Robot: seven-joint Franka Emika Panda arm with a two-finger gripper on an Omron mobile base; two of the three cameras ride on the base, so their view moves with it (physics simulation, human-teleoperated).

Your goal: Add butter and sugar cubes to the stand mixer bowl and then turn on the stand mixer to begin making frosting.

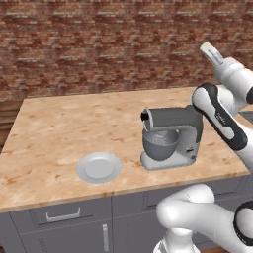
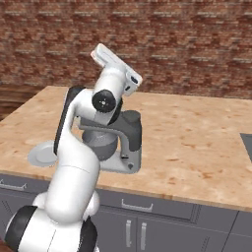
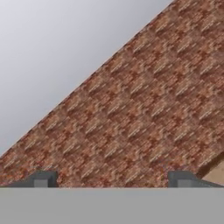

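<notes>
Fingers: (image 3: 109,179) both dark tips sit wide apart at the bottom of the hand view w/ nothing between, so released, holding nothing. Hand is lifted high and aimed at the brick wall (image 3: 144,113) and pale surface above it, not at the worktop.

Arm: folded up and back over the mixer's right side; in the right base view the upper links stand in front of the mixer. Prob. a raised, out-of-the-way pose, clear of the mixer head.

Stand mixer: (image 1: 173,138) near the front edge of the worktop (image 1: 74,128), head down over the bowl. Small dark knob low on its column faces front-right, reachable from the robot's side.

Stand mixer bowl: (image 1: 159,145) seated on the mixer base under the head, where it must be for mixing. Inside can't be read from here; contents unknown.

Plate: (image 1: 99,167) pale, flat, left of the mixer, just beside it but apart, near the front edge. Looks bare.

Butter / sugar cubes: can't make out either on the plate or elsewhere on the worktop. Could be already in the bowl, could be too small to tell.

Stage (judgement): w/ plate bare and fingers free, loading seems done or nearly so; switch step likely left.

Next need: bring hand down to knob height, approach from the mixer's right, avoid bumping the head.

Risk: knob is tiny; a slip could shove the mixer twd the edge.
</notes>
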